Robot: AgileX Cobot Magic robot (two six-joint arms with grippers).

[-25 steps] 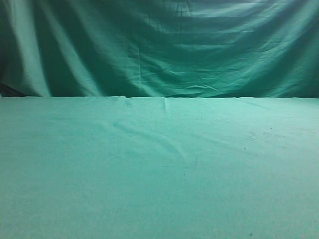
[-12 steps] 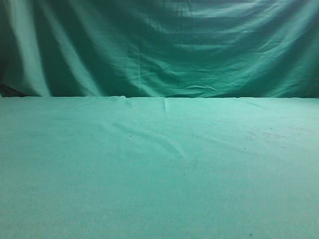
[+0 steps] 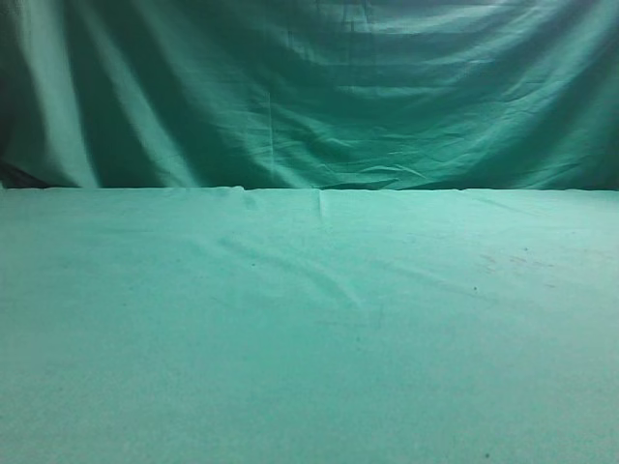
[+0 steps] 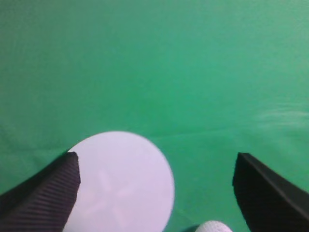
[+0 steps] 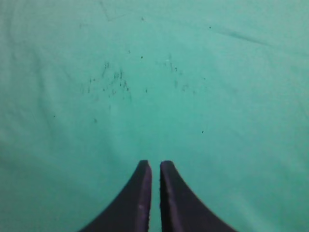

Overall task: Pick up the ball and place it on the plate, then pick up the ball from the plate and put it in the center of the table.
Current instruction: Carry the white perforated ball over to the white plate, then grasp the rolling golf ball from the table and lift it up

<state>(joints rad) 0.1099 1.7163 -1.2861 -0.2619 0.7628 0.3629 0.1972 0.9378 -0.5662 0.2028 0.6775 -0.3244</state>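
In the exterior view the tabletop (image 3: 309, 329) runs teal-green and wrinkled to a straight far edge, where a darker green drape (image 3: 309, 92) hangs. In the left wrist view the left pincer (image 4: 157, 166) is released — its two dark fingers (image 4: 48, 186) stand wide apart above the cloth. The ball (image 4: 213, 227) lies at the bottom edge between them, nearer the right-hand finger, just beside the white round plate (image 4: 123, 183) — only its white top shows. The right pincer (image 5: 155, 166) is clenched, tips nearly touching over speckled cloth.
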